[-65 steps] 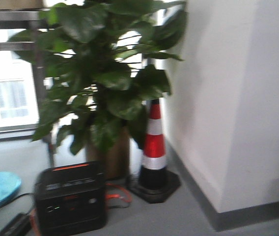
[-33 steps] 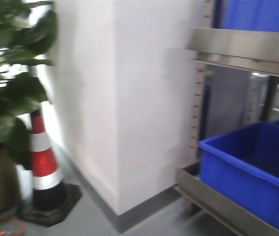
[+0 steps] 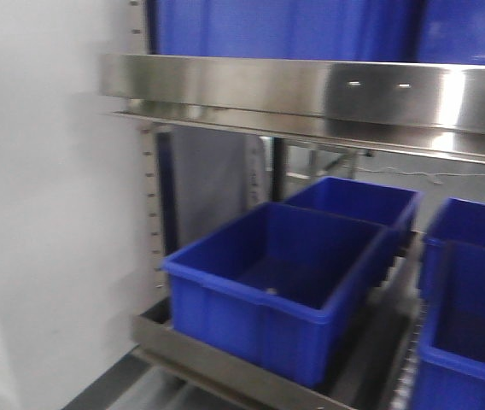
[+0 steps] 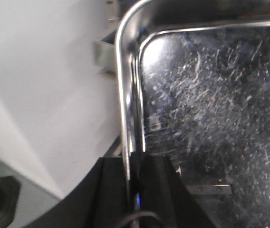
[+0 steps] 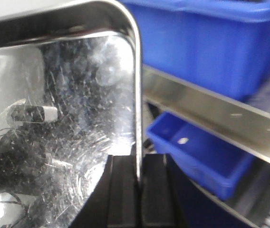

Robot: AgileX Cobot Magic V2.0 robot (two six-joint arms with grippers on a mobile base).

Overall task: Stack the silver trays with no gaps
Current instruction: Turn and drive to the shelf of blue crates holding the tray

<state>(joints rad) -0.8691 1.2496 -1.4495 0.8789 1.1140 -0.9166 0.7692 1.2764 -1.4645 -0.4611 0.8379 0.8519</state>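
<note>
Ahead of you: white wall (image 3: 46, 213), at left of view. Beside it, steel shelf rail (image 3: 311, 90), with open blue bins (image 3: 285, 273) on shelf below rail. In right wrist view, rail and bins sit beyond your right tool (image 5: 138, 164), off to its right. Silver tray (image 4: 211, 95), shiny and scratched, spreads rightward from your left tool (image 4: 135, 166) and leftward from right tool. Each tool pinches tray rim edge-on, one finger each side. Cannot tell whether single tray or stack.
</note>
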